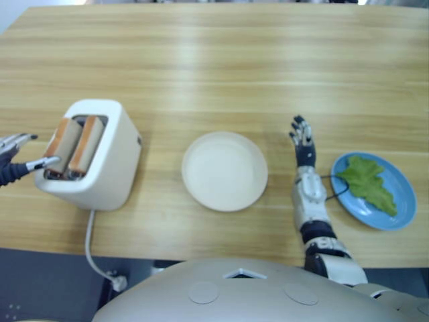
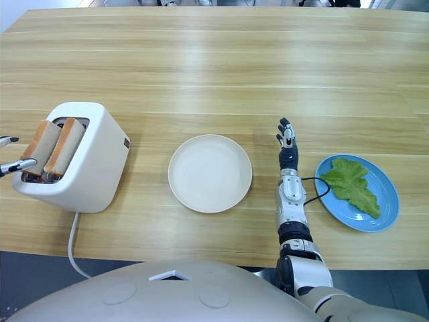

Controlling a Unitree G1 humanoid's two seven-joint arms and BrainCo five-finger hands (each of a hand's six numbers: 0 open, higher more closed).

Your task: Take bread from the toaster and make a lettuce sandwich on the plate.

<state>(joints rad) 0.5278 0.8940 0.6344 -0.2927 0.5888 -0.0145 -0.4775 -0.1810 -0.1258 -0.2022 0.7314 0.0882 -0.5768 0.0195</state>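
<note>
A white toaster (image 1: 100, 161) stands at the table's left with two slices of bread (image 1: 75, 144) upright in its slots. My left hand (image 1: 19, 161) is at the left edge beside the toaster, fingers spread, one fingertip reaching the outer slice; it holds nothing. An empty cream plate (image 1: 224, 170) lies in the middle. A green lettuce leaf (image 1: 367, 182) rests on a blue plate (image 1: 397, 221) at the right. My right hand (image 1: 303, 144) is held above the table between the two plates, fingers straight and empty.
The toaster's white cord (image 1: 90, 248) runs off the table's front edge. The wooden table (image 1: 221, 67) stretches wide and bare behind the plates.
</note>
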